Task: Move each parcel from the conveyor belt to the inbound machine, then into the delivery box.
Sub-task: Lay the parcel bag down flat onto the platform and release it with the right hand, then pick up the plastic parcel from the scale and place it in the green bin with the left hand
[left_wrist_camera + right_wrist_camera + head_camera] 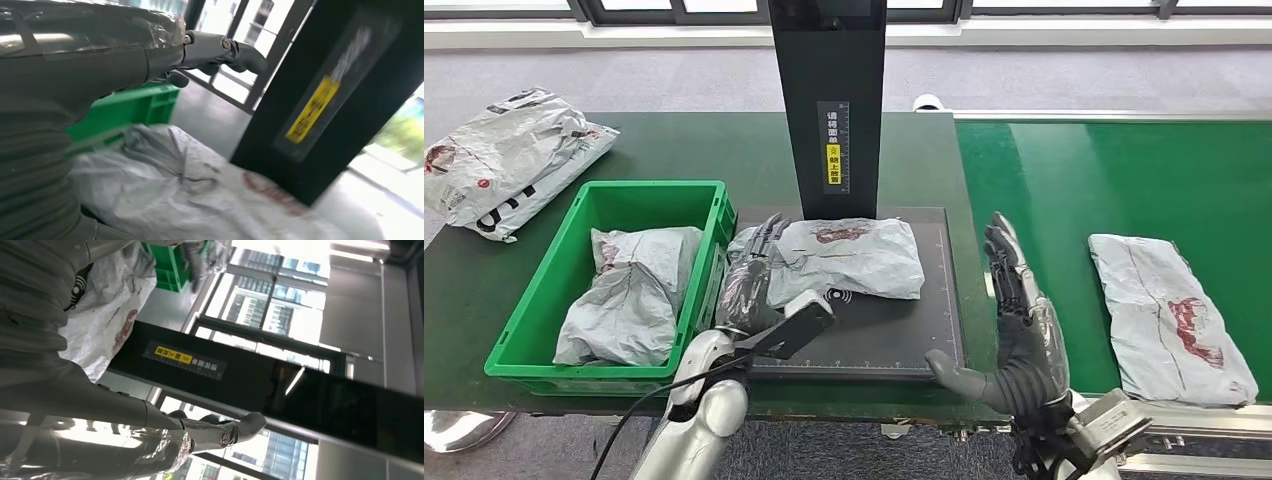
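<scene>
A grey parcel [849,257] with red print lies flat on the black platform [894,335] of the inbound machine, in front of its black pillar [829,100]. My left hand [750,278] is at the parcel's left edge, its fingers stretched out over the parcel [200,195] and holding nothing. My right hand [1022,318] hovers open at the platform's right edge, fingers spread and pointing away from me. A second grey parcel [1172,315] lies on the green conveyor belt [1114,170] to the right. The green delivery box [544,300] at the left holds one crumpled grey parcel [629,295].
Another white and grey parcel [509,155] lies on the table's far left corner. The box's wall [135,105] stands close beside my left hand [215,50]. The pillar [200,370] rises just behind the parcel on the platform. Windows run along the back wall.
</scene>
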Motion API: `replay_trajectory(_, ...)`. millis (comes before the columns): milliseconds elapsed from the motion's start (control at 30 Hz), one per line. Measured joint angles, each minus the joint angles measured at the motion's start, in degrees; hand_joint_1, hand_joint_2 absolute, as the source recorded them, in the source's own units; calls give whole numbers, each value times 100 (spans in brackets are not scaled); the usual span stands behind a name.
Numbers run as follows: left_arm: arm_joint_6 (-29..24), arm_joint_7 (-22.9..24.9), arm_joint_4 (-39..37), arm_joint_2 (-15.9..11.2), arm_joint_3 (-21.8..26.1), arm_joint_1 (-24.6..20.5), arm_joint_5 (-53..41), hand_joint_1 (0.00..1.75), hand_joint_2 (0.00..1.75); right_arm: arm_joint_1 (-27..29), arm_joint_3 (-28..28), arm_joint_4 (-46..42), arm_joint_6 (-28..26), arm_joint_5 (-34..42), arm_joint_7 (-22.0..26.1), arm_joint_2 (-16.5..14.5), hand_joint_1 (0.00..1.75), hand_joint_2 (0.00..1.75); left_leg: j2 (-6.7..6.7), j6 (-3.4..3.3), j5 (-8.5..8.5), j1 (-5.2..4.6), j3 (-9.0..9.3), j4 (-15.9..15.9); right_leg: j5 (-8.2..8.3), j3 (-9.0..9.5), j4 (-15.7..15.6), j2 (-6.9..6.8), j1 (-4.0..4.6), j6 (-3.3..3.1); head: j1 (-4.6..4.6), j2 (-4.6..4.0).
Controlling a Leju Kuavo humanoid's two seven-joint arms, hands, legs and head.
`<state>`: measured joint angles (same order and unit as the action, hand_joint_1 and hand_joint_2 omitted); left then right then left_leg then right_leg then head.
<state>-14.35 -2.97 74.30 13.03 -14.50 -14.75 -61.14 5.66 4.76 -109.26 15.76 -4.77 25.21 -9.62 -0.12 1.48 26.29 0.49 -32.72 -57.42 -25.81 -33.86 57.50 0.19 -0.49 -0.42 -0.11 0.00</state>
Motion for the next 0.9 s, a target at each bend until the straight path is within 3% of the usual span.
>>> replay_trajectory(67, 160, 397, -581, 52, -74, -393, -934, 0, 175, -41, -137, 138, 124, 101, 1, -75, 0, 175, 1, 0, -5, -3, 0, 0, 6, -1, 0, 1, 0, 2, 0, 0)
replay_trajectory(200, 774, 669, -1832, 179, -254, -1142, -1935, 0, 175, -186, -252, 489, 327, 159, -24, -168, 0, 175, 2, -4, -9, -7, 0, -2, 10, -1, 1, 2, -1, 5, 0, 0)
replay_trajectory(333, 911, 702, -2866, 289, -382, -1598, -2200, 0, 175, -279, -267, 809, 376, 162, -20, -218, 0, 175, 3, -4, -9, -9, -1, -3, 10, -2, 2, 5, -1, 5, 0, 0)
replay_trajectory(500, 1144, 505, -3625, 354, -399, -2004, -2205, 0, 175, -349, -269, 1019, 441, 169, -1, -234, 0, 175, 1, -5, -7, -8, -3, -2, 6, 1, 2, 3, -1, 8, 0, 0)
replay_trajectory(533, 1253, 445, -3781, 362, -399, -2108, -2205, 24, 175, -378, -269, 1073, 460, 177, 0, -234, 0, 175, 0, -6, -7, -8, -2, -2, 5, 4, 2, 2, 0, 9, 0, 0)
replay_trajectory(633, 1462, 367, -4255, 381, -399, -2388, -2231, 155, 175, -451, -269, 1230, 479, 228, 8, -235, 0, 175, 0, -9, -5, -9, 8, -1, 4, 18, 1, 1, 0, 11, 0, 0)
replay_trajectory(667, 1481, 366, -4384, 387, -399, -2455, -2243, 175, 175, -461, -269, 1263, 478, 246, 13, -235, 0, 175, 0, -10, -4, -10, 11, -1, 3, 23, 1, 0, 0, 11, 0, 0)
replay_trajectory(900, 1368, 426, -4880, 402, -399, -2682, -2306, 175, 175, -456, -269, 1331, 456, 324, 25, -234, 0, 175, 2, -13, -8, -10, 23, -1, 9, 30, 1, -1, -1, 11, 0, 0)
